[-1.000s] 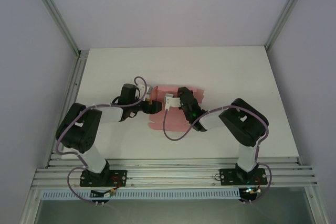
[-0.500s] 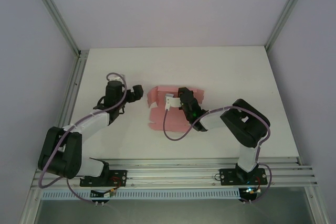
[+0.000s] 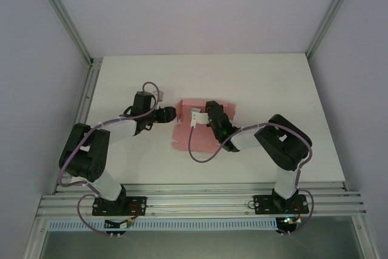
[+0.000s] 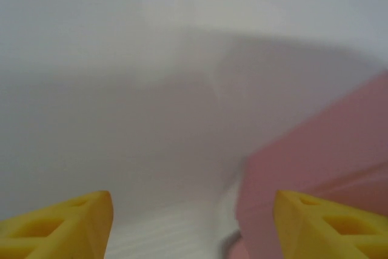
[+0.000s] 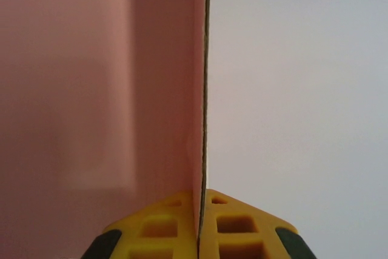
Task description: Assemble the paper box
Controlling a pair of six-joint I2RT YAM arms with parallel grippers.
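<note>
Pale pink paper box [image 3: 182,136], yellow gripper fingers [image 4: 60,222], white table [image 3: 260,83].

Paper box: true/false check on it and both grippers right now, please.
1. The right gripper is shut on a thin edge of the paper box. True.
2. The left gripper is clamped on the box. False: its fingers stand apart with nothing between them, and the pink card lies just beside one finger.
3. The box is fully closed up. False: from above it is an open pink sheet with tabs showing.
4. The box lies in a far corner of the table. False: it lies near the middle, between the two grippers.
5. From above, the left gripper is at the box's edge on the left arm's side. True.
</note>
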